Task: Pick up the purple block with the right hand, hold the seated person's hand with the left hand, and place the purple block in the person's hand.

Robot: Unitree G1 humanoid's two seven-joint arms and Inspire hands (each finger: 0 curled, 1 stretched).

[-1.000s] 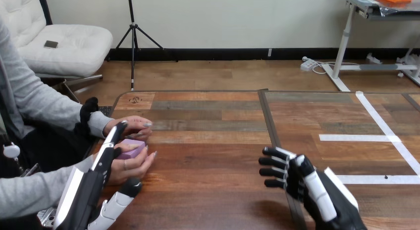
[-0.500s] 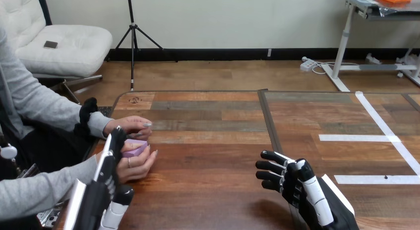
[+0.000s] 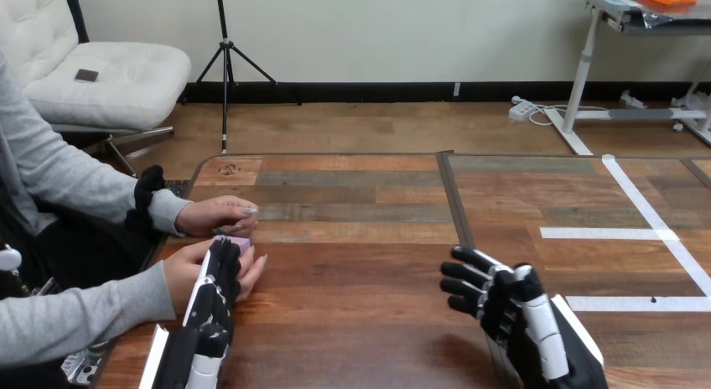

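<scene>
At the left side of the wooden table [image 3: 360,263], the person's farther hand [image 3: 216,215] is seen resting on the tabletop, its fingertips pointed toward the middle of the table. Just nearer the robot, the person's nearer hand [image 3: 178,272] is laid on its side at the table's edge. The purple block [image 3: 241,241] is seen as a small sliver in that nearer hand, just under the fingertips of the farther hand and largely covered by the robot's fingers.

The left hand [image 3: 215,293] is reached forward from the bottom edge and is placed over the person's nearer hand. Its fingers [image 3: 225,256] are held nearly straight and close together, and their tips are set beside the block. No finger is seen wrapped round the person's hand, and whether the two actually touch cannot be told.

Well apart, at the lower right, the right hand [image 3: 503,301] is held low above the tabletop, its fingers spread and loosely bent toward the left, with nothing held in it. White tape lines [image 3: 604,233] are seen on the table beyond it.
</scene>
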